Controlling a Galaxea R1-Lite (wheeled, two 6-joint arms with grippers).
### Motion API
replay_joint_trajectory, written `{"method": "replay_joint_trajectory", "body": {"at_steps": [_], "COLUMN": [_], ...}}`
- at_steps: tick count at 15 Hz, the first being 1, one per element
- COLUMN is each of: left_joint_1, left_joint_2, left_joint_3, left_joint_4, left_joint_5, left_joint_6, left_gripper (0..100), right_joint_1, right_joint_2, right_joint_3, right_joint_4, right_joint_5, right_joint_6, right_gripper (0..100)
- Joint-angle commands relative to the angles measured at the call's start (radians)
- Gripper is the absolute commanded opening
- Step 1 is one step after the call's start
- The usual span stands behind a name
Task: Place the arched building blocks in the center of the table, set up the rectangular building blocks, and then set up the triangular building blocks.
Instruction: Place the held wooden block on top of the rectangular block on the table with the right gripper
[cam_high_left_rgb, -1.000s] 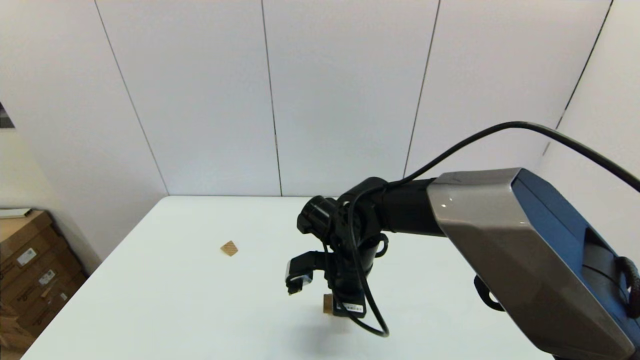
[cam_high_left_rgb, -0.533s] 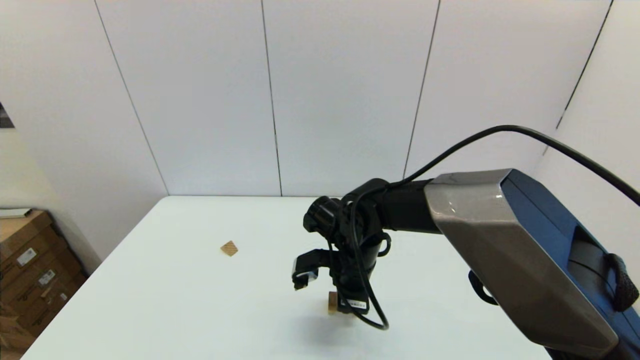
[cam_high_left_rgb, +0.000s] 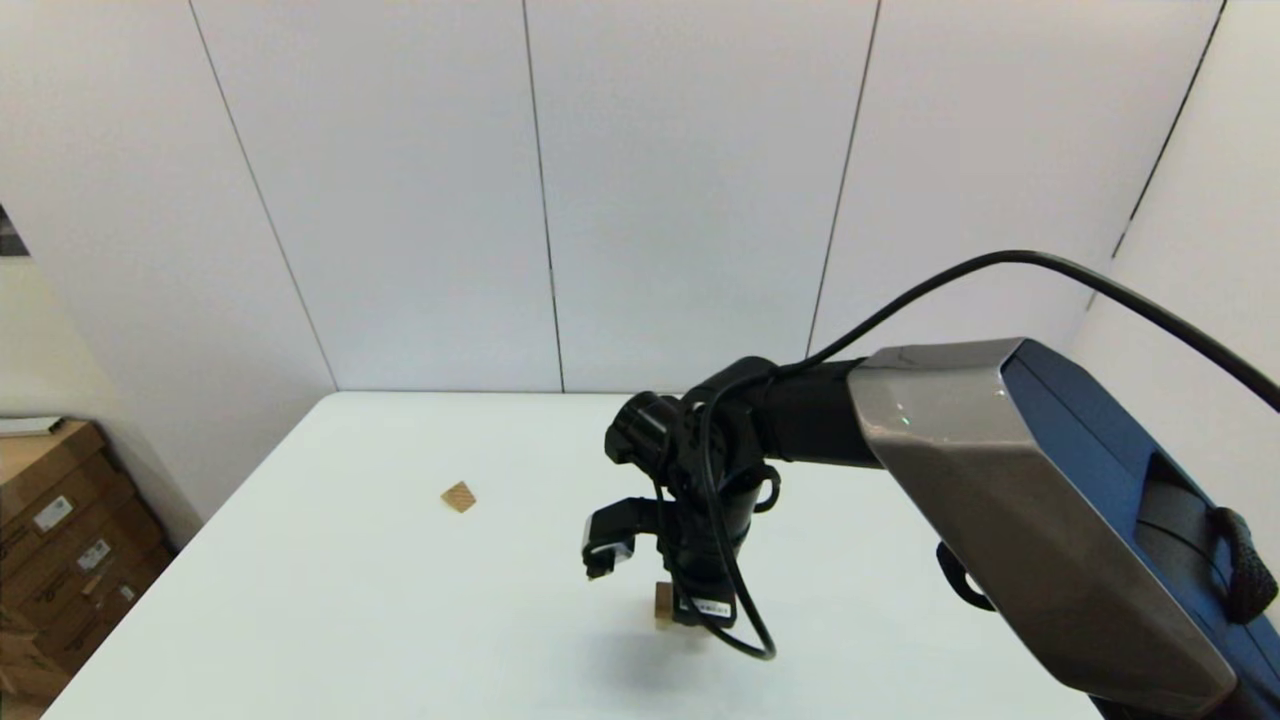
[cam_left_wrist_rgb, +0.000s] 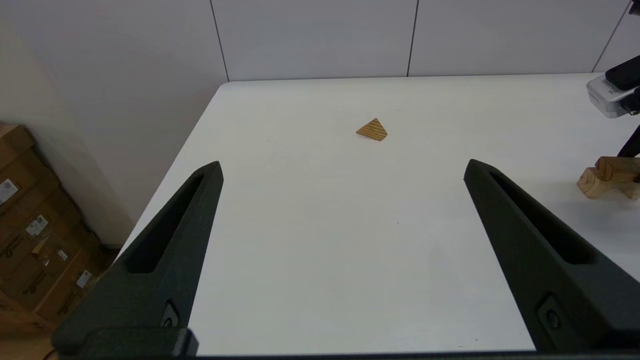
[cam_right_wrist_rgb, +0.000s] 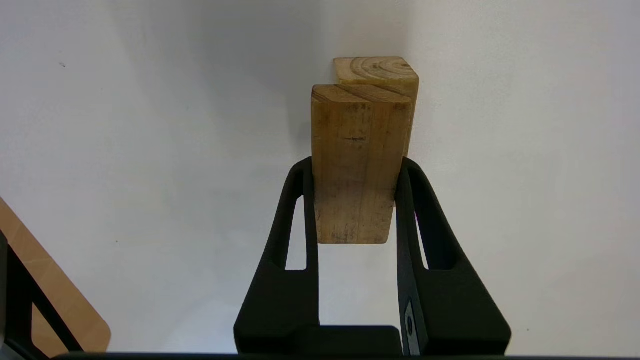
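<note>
The rectangular building blocks (cam_right_wrist_rgb: 356, 165) are clamped by the right end effector (cam_right_wrist_rgb: 356, 200) over the arched building blocks (cam_right_wrist_rgb: 380, 72) mid-tabletop (cam_high_left_rgb: 400, 600); they should be lowered level and square before release, judging by the overlap; the left end effector (cam_left_wrist_rgb: 342, 170) hangs open

Our tan rectangular block (cam_right_wrist_rgb: 356, 165) atop the arched block (cam_right_wrist_rgb: 382, 70), centre frame; striped triangular wedge (cam_high_left_rgb: 459, 496) left, well apart.

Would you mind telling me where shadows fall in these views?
Head view: a soft grey shadow lies on the table under the right gripper. Right wrist view: shade darkens the table beyond the rectangular block. Left wrist view: only faint shading shows near the arched block.
</note>
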Motion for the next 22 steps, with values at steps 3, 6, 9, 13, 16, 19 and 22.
{"method": "replay_joint_trajectory", "body": {"at_steps": [3, 6, 9, 13, 16, 19, 22], "left_joint_1": [0.001, 0.001, 0.000, 0.000, 0.000, 0.000, 0.000], "left_joint_2": [0.000, 0.000, 0.000, 0.000, 0.002, 0.000, 0.000], "left_joint_3": [0.000, 0.000, 0.000, 0.000, 0.000, 0.000, 0.000], "left_joint_4": [-0.001, -0.001, 0.001, -0.001, 0.001, 0.001, 0.001], "left_joint_5": [0.000, 0.000, 0.000, 0.000, 0.000, 0.000, 0.000], "left_joint_6": [0.000, 0.000, 0.000, 0.000, 0.001, 0.000, 0.000], "left_gripper": [100, 100, 100, 100, 100, 100, 100], "right_joint_1": [-0.004, -0.004, -0.004, -0.005, -0.005, -0.007, -0.007], "right_joint_2": [-0.004, -0.004, -0.003, 0.002, 0.002, 0.002, 0.003], "right_joint_3": [-0.002, -0.001, -0.002, -0.002, -0.002, -0.001, -0.001], "right_joint_4": [0.003, 0.003, 0.003, -0.038, -0.037, -0.034, -0.026], "right_joint_5": [-0.002, -0.002, -0.002, -0.002, -0.003, -0.003, -0.002], "right_joint_6": [-0.008, -0.008, -0.008, -0.009, -0.011, -0.012, -0.012], "right_gripper": [0, 0, 0, 0, 0, 0, 0]}}
